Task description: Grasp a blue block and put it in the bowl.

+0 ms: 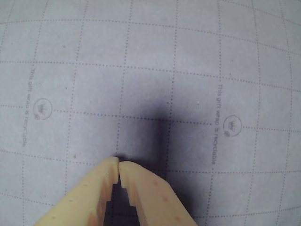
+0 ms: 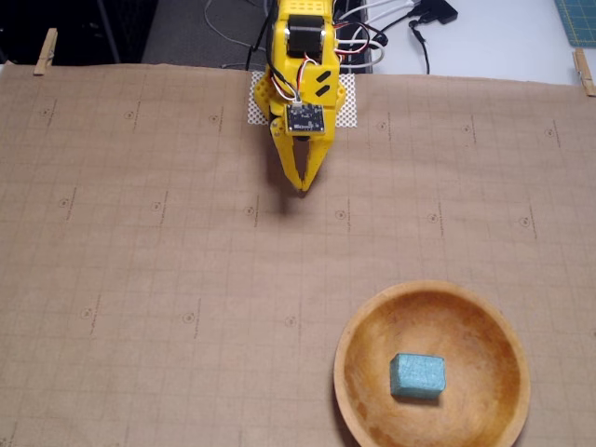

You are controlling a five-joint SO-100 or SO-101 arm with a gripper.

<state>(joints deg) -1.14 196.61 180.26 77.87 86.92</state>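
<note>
The small teal-blue speckled foam block [image 2: 417, 375] lay inside the big round shallow orange-brown wooden bowl [image 2: 361, 368], resting flat on the bowl floor, a bit toward 7 o'clock of centre in the fixed view, apart from the rim. The yellow two-finger gripper [image 2: 304, 187] hung well apart from it, up near 11 o'clock from the bowl, close to the arm base at the top edge of the brown gridded wrapping paper [image 2: 140, 279] covering the table. Jaws were closed tip to tip w/ nothing between them: the wrist view showed the pale fingertips [image 1: 109, 165] touching over bare paper, only a shadow beneath, no block or bowl in that frame. Judging from this, the placing step looked done and the arm appeared parked or homing. No other blue block showed in either view, so the next move prob. called for nothing beyond resting; if another block turned up, jaws would need opening first.
</note>
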